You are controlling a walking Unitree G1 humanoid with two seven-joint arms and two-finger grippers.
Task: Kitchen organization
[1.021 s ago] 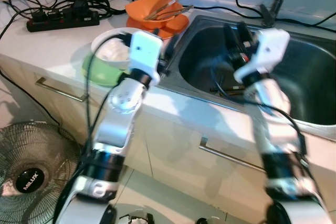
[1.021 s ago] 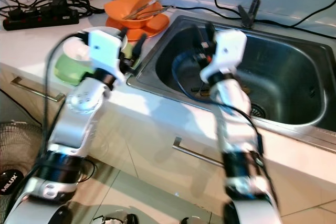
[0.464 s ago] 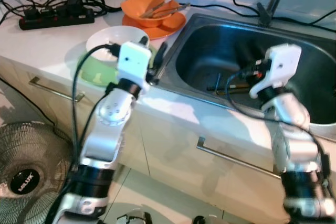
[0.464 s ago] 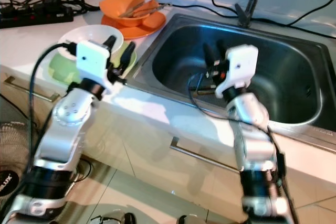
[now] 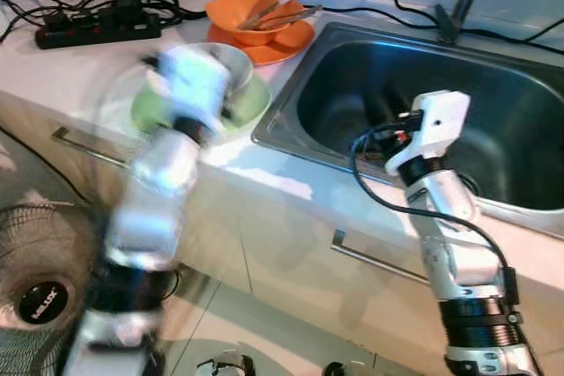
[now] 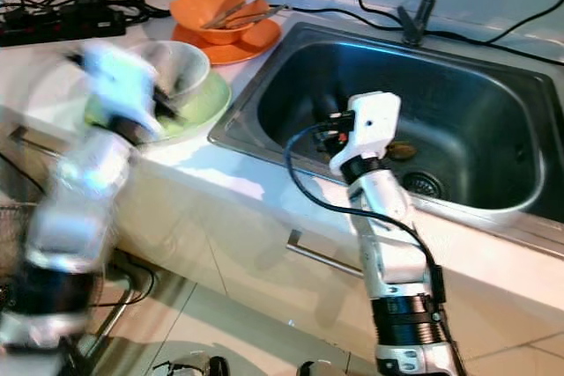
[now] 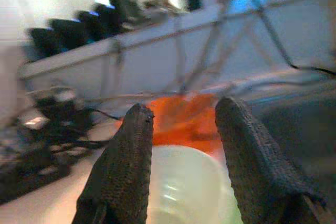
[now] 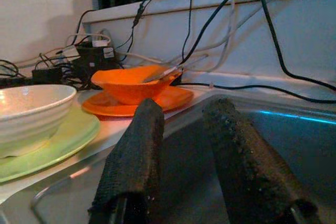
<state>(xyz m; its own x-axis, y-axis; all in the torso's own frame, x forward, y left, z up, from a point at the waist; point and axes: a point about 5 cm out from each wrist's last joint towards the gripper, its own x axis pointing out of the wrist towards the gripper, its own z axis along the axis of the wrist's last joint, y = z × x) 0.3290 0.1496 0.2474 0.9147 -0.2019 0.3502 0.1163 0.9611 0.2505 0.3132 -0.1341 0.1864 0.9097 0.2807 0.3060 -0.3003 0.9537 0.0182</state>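
left pincer (image 7: 181, 129): hovering blurred over the white bowl (image 6: 181, 66), fingers parted, gripping nothing
white bowl: sitting on the green plate (image 6: 198, 112) on the counter (image 5: 291, 173)
orange bowl (image 6: 216, 13): holding utensils, not yet sorted
right pincer (image 8: 184, 145): hanging over the sink (image 6: 493, 103), fingers apart, carrying nothing
progress: looking early, dishes are waiting

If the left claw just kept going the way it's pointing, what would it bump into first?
Most likely the wall behind the counter; the white bowl lies below the path of the left gripper, with the orange dishes beyond; blur makes depth uncertain.
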